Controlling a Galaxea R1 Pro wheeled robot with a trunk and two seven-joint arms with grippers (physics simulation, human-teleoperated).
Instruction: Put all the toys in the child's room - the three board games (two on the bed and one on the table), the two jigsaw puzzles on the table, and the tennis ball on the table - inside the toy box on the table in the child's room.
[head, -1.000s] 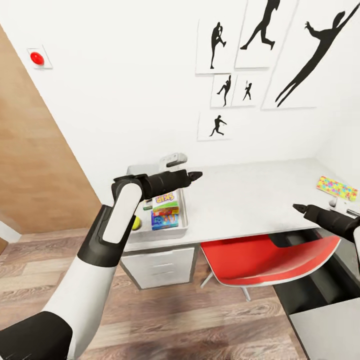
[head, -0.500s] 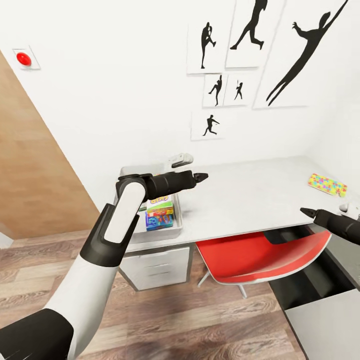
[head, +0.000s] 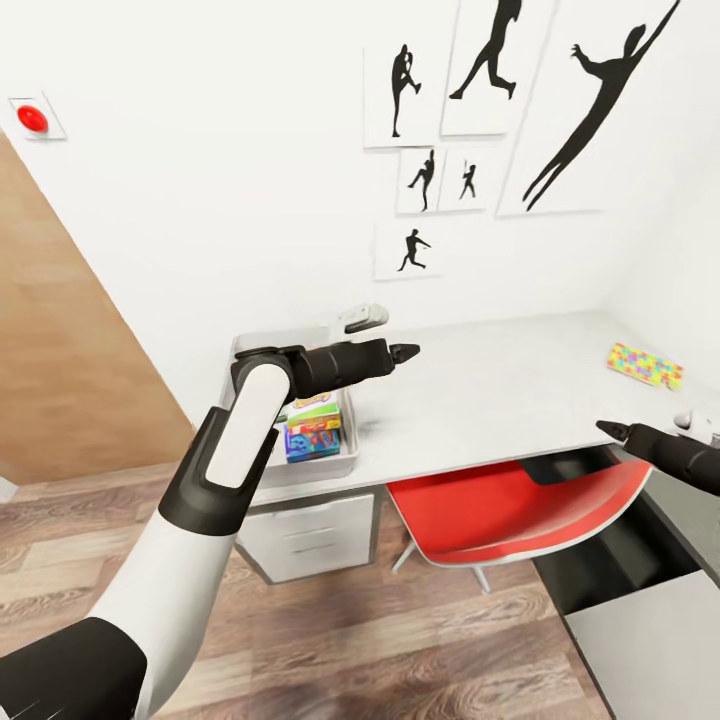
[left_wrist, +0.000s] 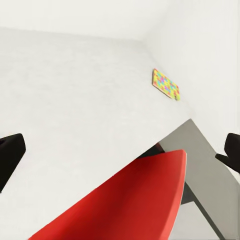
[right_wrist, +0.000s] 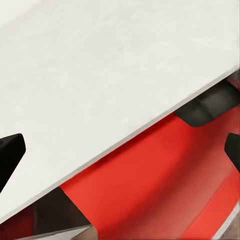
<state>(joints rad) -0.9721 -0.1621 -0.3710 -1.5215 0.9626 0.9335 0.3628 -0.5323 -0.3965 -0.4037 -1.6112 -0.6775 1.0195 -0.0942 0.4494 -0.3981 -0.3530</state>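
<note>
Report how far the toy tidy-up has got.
Done: at least two board games lie in the toy box on the table. In hand: nothing; the left gripper and right gripper both look empty. Left: a jigsaw puzzle lies at the table's far right.

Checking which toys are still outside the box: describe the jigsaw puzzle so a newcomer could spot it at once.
Start at the long pale grey table under the black silhouette pictures. Follow its top to the far right end, by the side wall. The jigsaw puzzle lies flat there, a thin board of yellow, pink, blue and green pieces, the one colourful thing on that bare stretch.
</note>
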